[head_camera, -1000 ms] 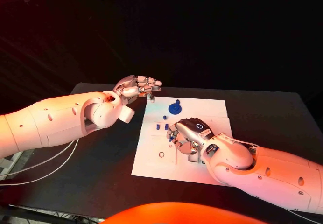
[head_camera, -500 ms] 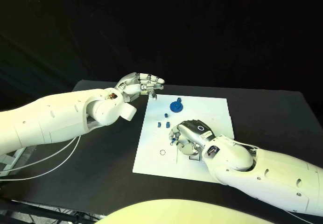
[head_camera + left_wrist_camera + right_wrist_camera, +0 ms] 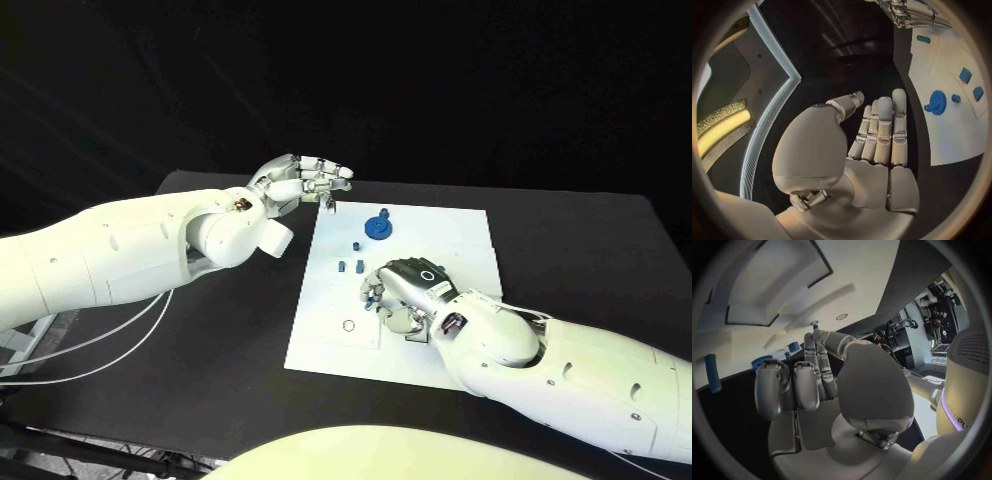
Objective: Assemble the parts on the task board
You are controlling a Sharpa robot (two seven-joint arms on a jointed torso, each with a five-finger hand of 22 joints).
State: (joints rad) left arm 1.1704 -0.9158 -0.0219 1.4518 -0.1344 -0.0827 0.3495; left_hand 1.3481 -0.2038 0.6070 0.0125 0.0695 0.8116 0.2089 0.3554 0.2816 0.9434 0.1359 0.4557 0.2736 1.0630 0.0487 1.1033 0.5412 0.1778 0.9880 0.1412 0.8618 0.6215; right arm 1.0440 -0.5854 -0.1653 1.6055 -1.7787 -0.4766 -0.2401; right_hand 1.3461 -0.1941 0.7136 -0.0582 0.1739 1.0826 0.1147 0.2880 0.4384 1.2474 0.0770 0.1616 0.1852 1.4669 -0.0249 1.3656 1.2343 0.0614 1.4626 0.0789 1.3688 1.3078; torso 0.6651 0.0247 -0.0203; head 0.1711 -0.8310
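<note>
Head view: both hands over the board

The right hand (image 3: 401, 292) hovered low over the white board (image 3: 450, 240), fingers curled; whether it gripped anything was unclear. The left hand (image 3: 299, 183) hung empty, fingers loosely extended, beside the board's far corner. A blue gear (image 3: 378, 227) stood on the board.

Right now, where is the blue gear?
In the head view the blue gear sits on the task board near its far edge, between the left hand and right hand.

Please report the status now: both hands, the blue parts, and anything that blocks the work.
Left hand open, raised off the board's far left corner. Right hand low over the white board; grip cannot tell. Blue gear and small blue pieces lie loose. No obstruction seen.
</note>
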